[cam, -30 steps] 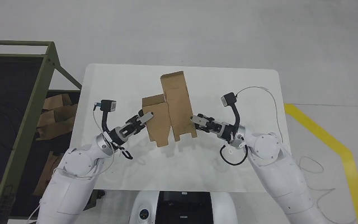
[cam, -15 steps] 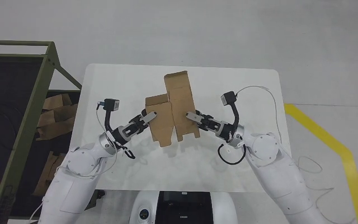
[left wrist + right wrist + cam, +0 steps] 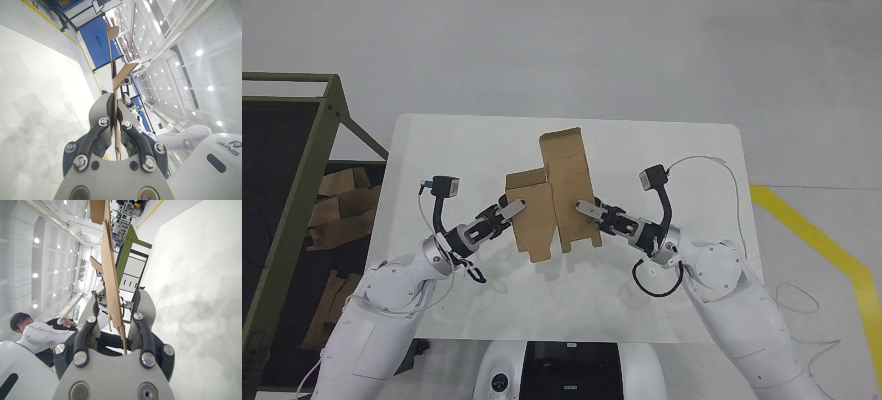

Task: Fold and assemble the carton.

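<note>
1. A flattened brown cardboard carton [image 3: 552, 195] is facing the camera broadside in the middle of the top view, over the white rectangular surface [image 3: 682, 150]. Its taller panel is pointing toward the upper centre of the frame, and a shorter panel is sitting just left of it.
2. The left end effector [image 3: 510, 210] is sitting at the carton's left edge, with its arm lying toward the lower left of the frame. It is clenched on the cardboard. In the left wrist view both fingers of the end effector [image 3: 114, 103] are pressing on the sheet, and the carton [image 3: 125, 73] is showing edge-on with one flap splaying outward.
3. The right end effector [image 3: 582, 208] is sitting at the carton's right edge, right of centre in the top view. In the right wrist view the end effector [image 3: 117, 298] is standing released. Its fingers are spreading on either side of the carton [image 3: 109, 275], and a gap is showing between the cardboard and the finger nearer the surface.
4. In both wrist views the carton is hanging apart from the surface rather than resting on it.
5. An olive-green metal frame [image 3: 337, 100] is standing at the left edge of the top view, with loose brown cardboard pieces [image 3: 342, 205] lying inside it.
</note>
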Controlling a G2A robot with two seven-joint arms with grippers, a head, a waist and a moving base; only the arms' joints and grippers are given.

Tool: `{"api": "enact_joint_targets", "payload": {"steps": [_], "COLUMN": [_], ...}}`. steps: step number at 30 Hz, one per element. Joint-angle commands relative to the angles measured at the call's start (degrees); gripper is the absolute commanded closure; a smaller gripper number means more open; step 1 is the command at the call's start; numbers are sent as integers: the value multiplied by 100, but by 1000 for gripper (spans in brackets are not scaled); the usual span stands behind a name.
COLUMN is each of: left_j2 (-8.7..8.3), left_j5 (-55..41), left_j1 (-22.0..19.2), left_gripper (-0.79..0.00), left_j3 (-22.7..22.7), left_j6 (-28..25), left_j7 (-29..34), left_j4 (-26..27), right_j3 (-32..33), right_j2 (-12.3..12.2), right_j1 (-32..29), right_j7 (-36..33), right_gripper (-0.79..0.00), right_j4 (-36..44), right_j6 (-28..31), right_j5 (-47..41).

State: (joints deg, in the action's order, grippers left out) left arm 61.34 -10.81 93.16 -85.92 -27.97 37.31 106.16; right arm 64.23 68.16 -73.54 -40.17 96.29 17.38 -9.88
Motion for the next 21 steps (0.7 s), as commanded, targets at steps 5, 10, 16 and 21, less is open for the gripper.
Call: {"api": "enact_joint_targets", "payload": {"steps": [5, 10, 16, 21], "left_j2": [-1, -1, -1, 0], "left_j5": [-5, -5, 4, 21], "left_j1": [5, 15, 22, 34], "left_gripper": [0, 0, 0, 0], "left_j3": [21, 39, 64, 83], "left_j6": [-22, -41, -67, -81], "left_j7": [-11, -22, -41, -79], "left_j4": [12, 17, 16, 24], "right_j3": [-14, -24, -9, 25], "right_j2": [-5, -10, -21, -31], "right_j1": [-15, -15, -31, -70], "right_j7": [-38, -99, -136, -190], "right_gripper": [-302, -185, 0, 0], "right_j4": [23, 31, 44, 69], "right_j6": [-22, -47, -57, -10], "right_j5": [4, -9, 3, -121]}}
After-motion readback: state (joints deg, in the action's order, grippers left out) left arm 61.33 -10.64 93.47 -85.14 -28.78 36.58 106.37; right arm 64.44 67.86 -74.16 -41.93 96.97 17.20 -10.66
